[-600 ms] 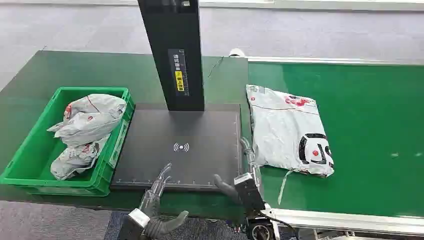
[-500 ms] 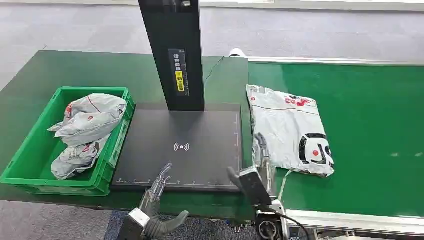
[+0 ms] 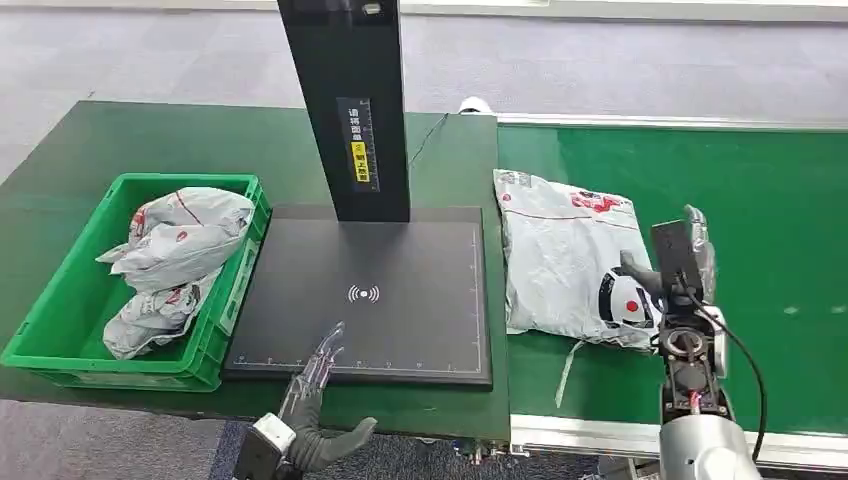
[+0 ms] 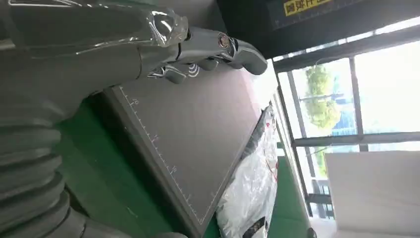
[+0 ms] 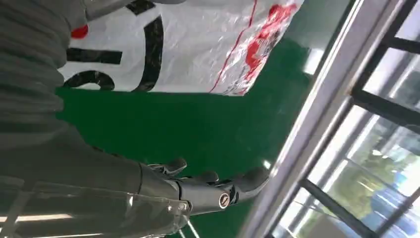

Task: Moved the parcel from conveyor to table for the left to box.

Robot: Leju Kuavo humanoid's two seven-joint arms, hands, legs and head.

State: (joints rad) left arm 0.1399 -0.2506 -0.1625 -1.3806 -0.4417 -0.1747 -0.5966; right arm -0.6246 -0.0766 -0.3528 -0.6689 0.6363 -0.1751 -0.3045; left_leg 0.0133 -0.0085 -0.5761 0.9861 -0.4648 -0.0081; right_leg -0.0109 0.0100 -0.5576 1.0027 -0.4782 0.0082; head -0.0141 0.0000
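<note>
Holding crumpled grey bags [image 3: 170, 262], the green crate [image 3: 62, 300] sits beside the black pad [image 3: 370, 290], opposite the parcel [image 3: 570, 255], where both the left hand [image 3: 312, 385] and right hand [image 3: 690, 245] have fingers apart, empty.

The left hand [image 3: 318, 372] reaches forward from the lower edge of the head view, its fingers [image 4: 218, 47] stretched out nearly straight and close together, its thick grey thumb [image 3: 350, 437] jutting off to the side, holding nothing. The right arm [image 3: 697, 435] rises upright at the lower right, a black cable running along its wrist. The right hand [image 3: 682, 255] is raised above it, fingers [image 5: 233, 186] extended with only slight curl, gripping nothing.
</note>
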